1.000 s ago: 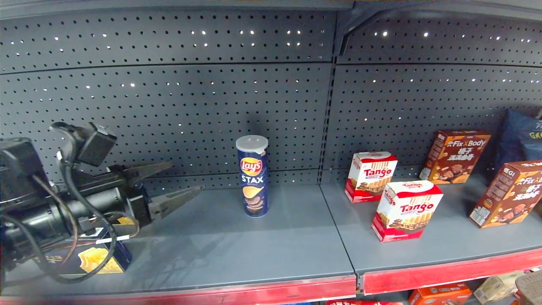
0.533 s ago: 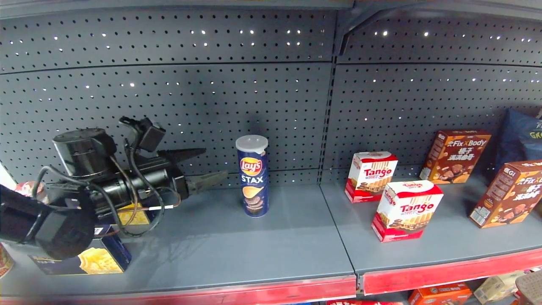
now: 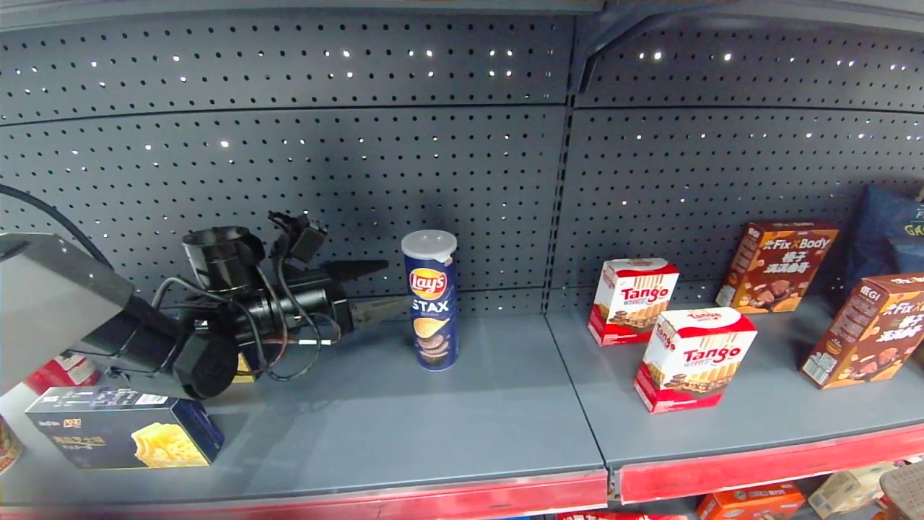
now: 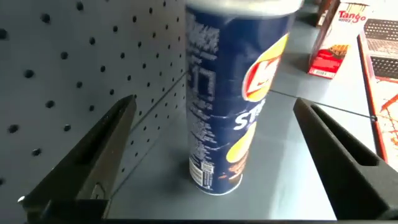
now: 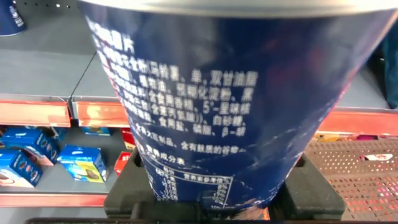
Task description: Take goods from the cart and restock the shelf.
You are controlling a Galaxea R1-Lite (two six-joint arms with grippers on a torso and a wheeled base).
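Observation:
A tall blue chips can (image 3: 430,303) with a white lid stands upright on the grey shelf (image 3: 447,426), close to the pegboard back. My left gripper (image 3: 395,285) lies level just left of it, open, one finger nearer the back wall and one nearer the front. In the left wrist view the can (image 4: 239,106) stands between and just beyond the two spread fingers (image 4: 93,162), untouched. A second blue can (image 5: 224,93) sits close before the right wrist camera, with my right gripper (image 5: 214,202) shut on its lower part.
A dark blue box (image 3: 123,437) lies at the shelf's front left, a red can (image 3: 61,372) behind it. Two red-and-white wafer boxes (image 3: 693,357), brown boxes (image 3: 870,328) and a blue bag (image 3: 891,231) fill the right bay. A mesh basket (image 5: 360,180) sits below the held can.
My left arm has moved right and deeper into the shelf, bringing its open fingers up beside the standing can. The blue box on the left is now uncovered.

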